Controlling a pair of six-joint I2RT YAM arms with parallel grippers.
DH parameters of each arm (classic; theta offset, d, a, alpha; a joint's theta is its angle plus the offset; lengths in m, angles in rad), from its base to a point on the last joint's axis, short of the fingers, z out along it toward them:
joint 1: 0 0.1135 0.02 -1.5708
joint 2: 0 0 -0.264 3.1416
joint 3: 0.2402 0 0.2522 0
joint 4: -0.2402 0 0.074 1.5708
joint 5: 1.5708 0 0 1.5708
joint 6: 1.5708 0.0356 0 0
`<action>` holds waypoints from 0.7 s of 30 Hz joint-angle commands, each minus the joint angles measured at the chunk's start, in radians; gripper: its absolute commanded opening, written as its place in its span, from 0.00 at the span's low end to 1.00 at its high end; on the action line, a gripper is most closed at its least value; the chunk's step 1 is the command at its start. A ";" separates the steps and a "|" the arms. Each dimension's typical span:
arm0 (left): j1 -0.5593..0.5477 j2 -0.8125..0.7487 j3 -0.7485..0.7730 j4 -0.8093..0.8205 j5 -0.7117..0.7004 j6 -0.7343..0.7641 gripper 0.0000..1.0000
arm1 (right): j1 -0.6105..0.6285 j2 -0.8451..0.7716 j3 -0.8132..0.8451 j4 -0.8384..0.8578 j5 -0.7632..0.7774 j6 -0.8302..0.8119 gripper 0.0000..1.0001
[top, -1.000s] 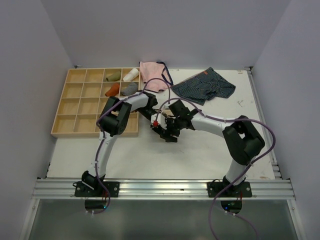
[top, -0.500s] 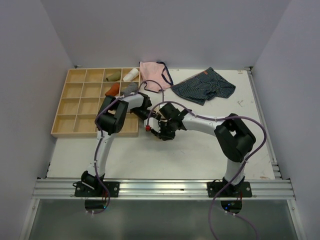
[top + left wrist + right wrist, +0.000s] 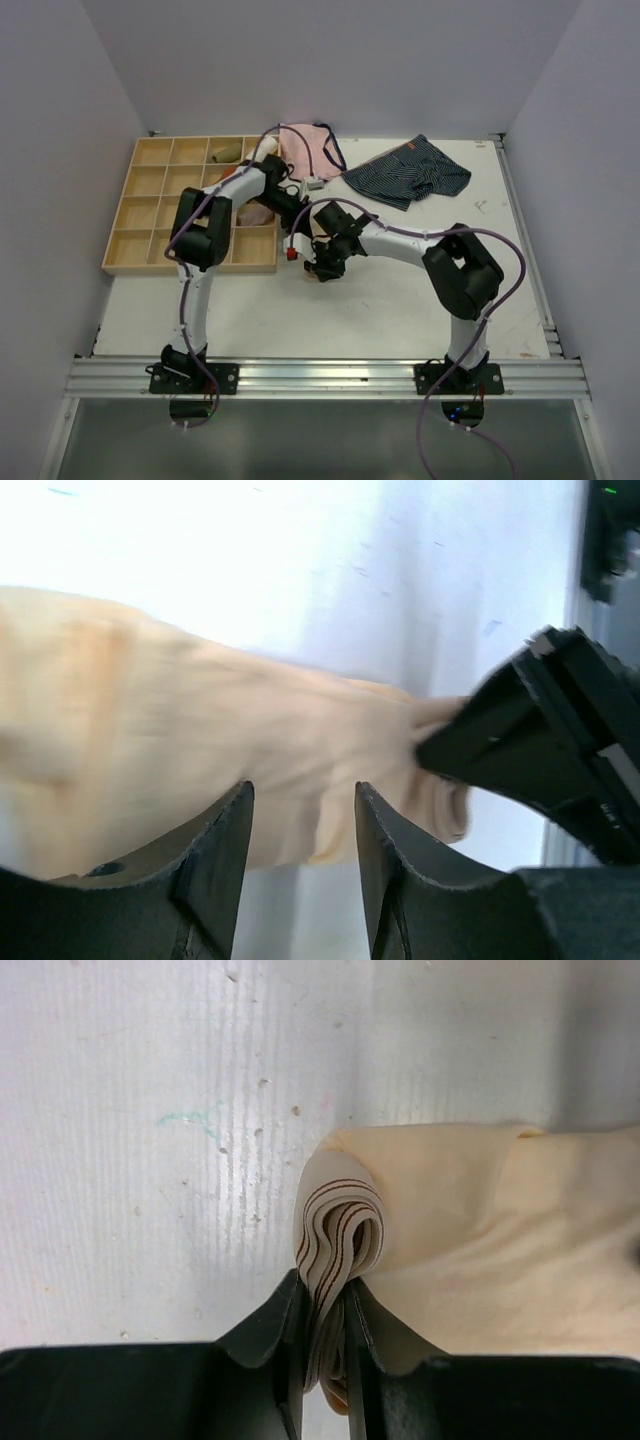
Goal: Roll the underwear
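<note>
Right end effector (image 3: 325, 1305): is being held closed on a folded edge of the underwear (image 3: 470, 1230). The layered, banded hem is being pinched between the jaws so the cloth can be turned over on itself.
Left end effector (image 3: 303, 800): is being held with its jaws parted, low over the other end of the cloth. Nothing is being clamped between them, and the tips are being moved quickly above the cloth.
Underwear: is being stretched out on the surface (image 3: 150, 1160) between the two end effectors, near the right edge of the wooden tray (image 3: 150, 266). It is being mostly hidden by the arms in the top view.
Step in hand: the first turn of the roll is judged as being started from the pinched edge, with most of the cloth lying unrolled.
Risk: the soft cloth is being gripped by a thin fold only, so it could slip or be dragged rather than rolled.
Other items: a pink pair (image 3: 305, 150) and a striped pair (image 3: 410, 175) are being left at the far side, well apart from the work.
</note>
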 commanded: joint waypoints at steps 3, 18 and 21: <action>0.111 -0.136 0.049 0.370 -0.141 -0.213 0.50 | 0.007 0.064 0.095 -0.128 -0.156 0.008 0.00; 0.329 -0.774 -0.586 0.795 -0.195 -0.075 0.53 | -0.085 0.404 0.504 -0.470 -0.445 0.274 0.00; 0.325 -0.887 -0.732 0.740 -0.166 0.104 0.54 | -0.085 0.454 0.552 -0.520 -0.471 0.345 0.00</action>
